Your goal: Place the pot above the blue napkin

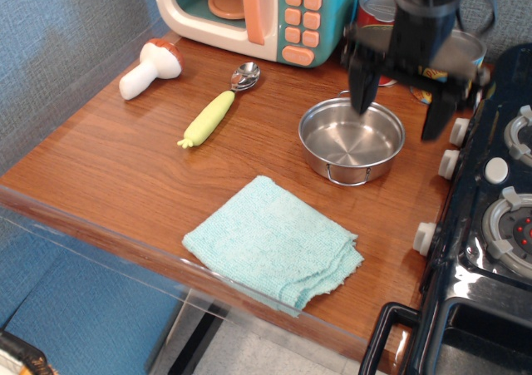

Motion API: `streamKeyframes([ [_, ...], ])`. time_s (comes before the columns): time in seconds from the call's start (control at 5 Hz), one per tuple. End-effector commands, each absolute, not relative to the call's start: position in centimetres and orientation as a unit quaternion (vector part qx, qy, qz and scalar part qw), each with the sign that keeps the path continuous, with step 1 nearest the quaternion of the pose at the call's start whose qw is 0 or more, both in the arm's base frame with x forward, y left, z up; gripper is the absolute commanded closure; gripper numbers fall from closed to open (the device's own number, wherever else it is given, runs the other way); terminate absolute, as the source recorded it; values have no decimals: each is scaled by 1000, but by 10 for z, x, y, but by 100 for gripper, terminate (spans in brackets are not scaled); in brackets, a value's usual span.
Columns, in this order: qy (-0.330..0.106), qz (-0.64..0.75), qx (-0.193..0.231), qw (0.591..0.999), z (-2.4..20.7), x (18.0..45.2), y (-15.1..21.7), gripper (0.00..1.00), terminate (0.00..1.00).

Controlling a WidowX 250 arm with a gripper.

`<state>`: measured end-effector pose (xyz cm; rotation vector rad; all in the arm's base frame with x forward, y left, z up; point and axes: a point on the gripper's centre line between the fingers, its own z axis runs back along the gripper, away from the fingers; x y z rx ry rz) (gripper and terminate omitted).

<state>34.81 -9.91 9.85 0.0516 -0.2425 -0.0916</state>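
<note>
Black pincer (401, 113) spread wide, nothing held.
It is seen above the small shiny round steel pot (351, 140), apart from the light blue folded napkin (273, 242) on the wooden bench (125, 175).

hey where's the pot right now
The pot sits on the wooden counter toward the right, beyond the blue napkin and apart from it, beside the stove, with the open gripper above its far rim.

Looking like a toy kitchen mock-up, probably in a lab: a pastel toy microwave (258, 13) sitting on a wood-grain counter (125, 167), a black toy stove (490, 225) adjoining, grey fabric partition (58, 51) standing behind
</note>
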Motion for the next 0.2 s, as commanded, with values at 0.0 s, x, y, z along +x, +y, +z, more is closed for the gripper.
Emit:
streamKeyframes([
  [0.0,-157,-41,18,987,123,334,-99,0,100],
])
